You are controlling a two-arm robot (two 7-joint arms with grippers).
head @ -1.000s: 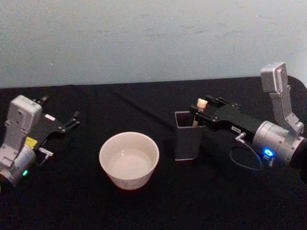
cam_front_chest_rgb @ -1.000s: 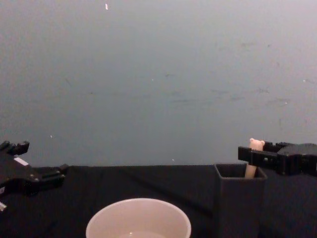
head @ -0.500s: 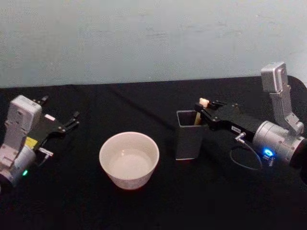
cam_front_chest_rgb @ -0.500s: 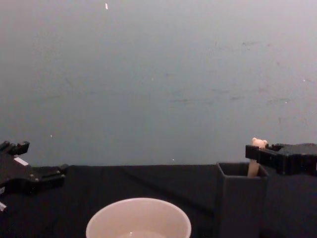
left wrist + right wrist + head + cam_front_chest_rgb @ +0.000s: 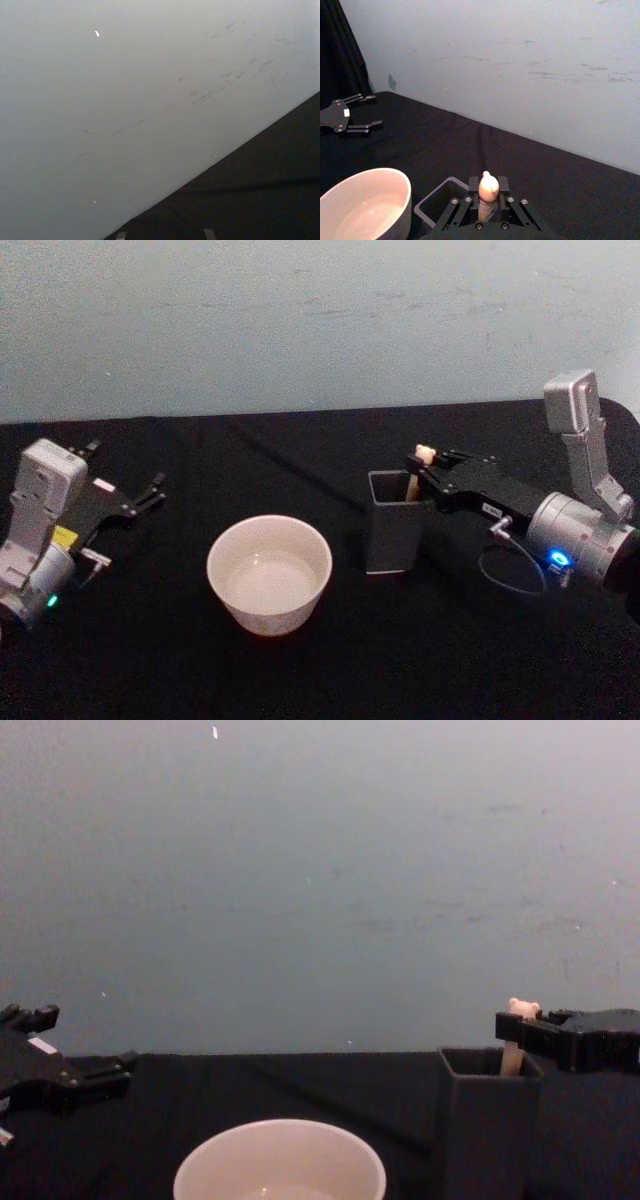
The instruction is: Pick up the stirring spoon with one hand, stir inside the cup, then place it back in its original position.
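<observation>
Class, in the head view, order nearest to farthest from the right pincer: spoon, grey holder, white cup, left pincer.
1. Cream bear-topped spoon, held in the right pincer.
2. Dark grey square holder, just beside it.
3. Round cream-white cup, table centre.
4. Black left pincer, far left.

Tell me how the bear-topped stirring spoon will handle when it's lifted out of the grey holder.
The stirring spoon looks slim and rigid, so it is probably light and unbending. Its smooth, narrow handle may pivot in the right gripper. Standing in the square holder, it should slide out freely, though a slanted pull might tip that narrow box.
</observation>
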